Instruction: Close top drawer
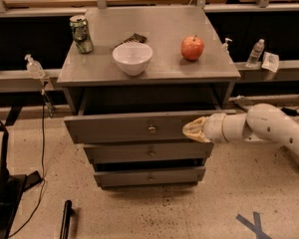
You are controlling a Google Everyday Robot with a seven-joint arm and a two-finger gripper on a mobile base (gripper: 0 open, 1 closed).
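The top drawer [119,127] is a wide grey drawer pulled out from the grey cabinet, with a small metal knob [152,129] at the centre of its front panel. My gripper [191,130] comes in from the right on a white arm and its tan tip rests against the right part of the drawer's front panel. Two narrower grey drawer fronts [149,152] sit below it, slightly pulled out.
On the cabinet top [154,68] stand a green can [81,34], a white bowl [132,58], a dark snack bag [132,38] and a red apple [192,48]. Small bottles stand on ledges at both sides. A blue X [253,224] marks the speckled floor.
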